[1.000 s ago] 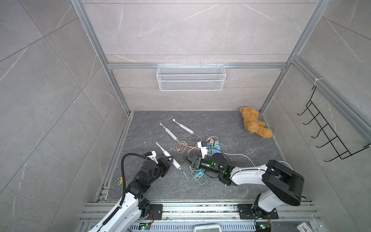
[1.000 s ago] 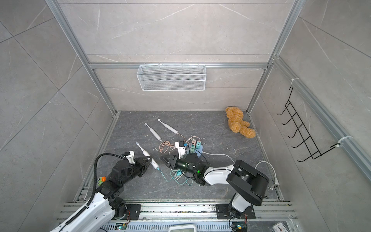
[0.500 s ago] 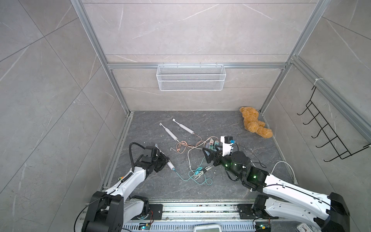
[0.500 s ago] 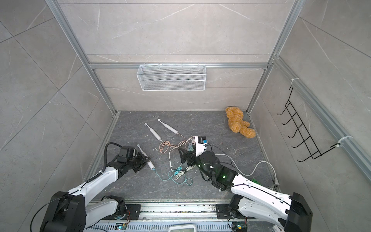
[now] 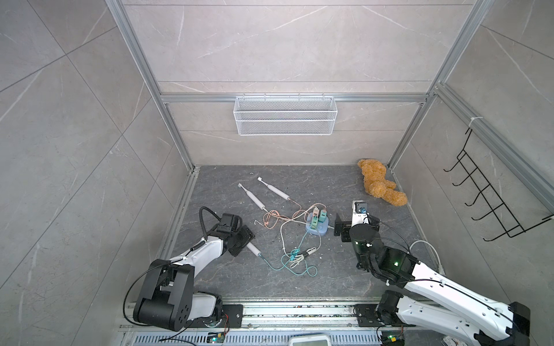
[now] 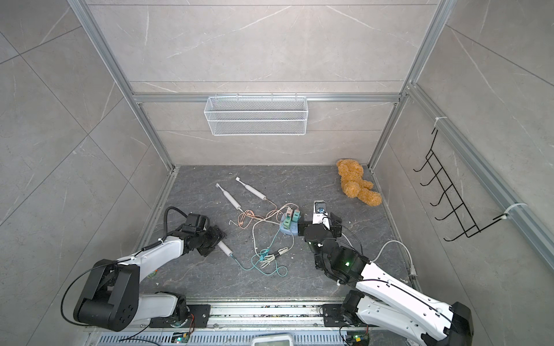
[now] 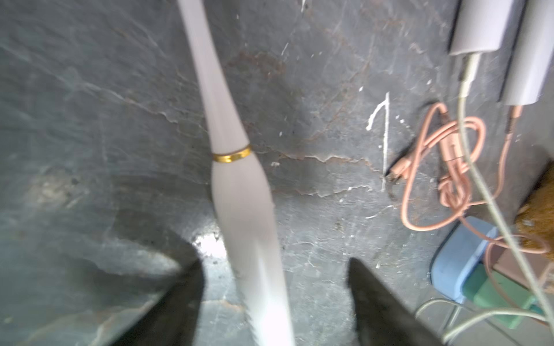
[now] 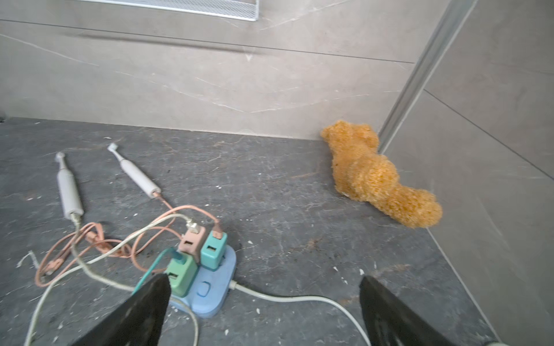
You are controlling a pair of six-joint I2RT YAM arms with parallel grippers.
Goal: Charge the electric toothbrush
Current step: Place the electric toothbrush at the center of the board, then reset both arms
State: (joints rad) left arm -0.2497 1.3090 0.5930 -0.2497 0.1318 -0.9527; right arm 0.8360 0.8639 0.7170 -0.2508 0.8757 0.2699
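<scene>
A white electric toothbrush [image 7: 239,185] with a gold ring lies on the dark floor between the jaws of my open left gripper [image 7: 274,263], and neither jaw touches it. In both top views only its handle end [image 5: 253,249] [image 6: 224,248] shows from under the gripper. A teal cable [image 5: 271,265] joins that end and runs to the green adapter [image 8: 180,271] on the blue power strip [image 8: 209,287]. My right gripper [image 8: 263,280] stands open and empty just right of the strip [image 5: 317,229].
Two more white toothbrushes [image 5: 253,197] [image 5: 274,190] lie at the back with white and pink cables looped toward the strip. A brown teddy bear [image 5: 379,185] sits in the back right corner. A wire basket [image 5: 284,119] and a black hook rack [image 5: 491,203] hang on the walls.
My left gripper was shut on the toothbrush and has opened around it. My right gripper has opened, left the teal cable's plug and drawn back to the right of the power strip.
</scene>
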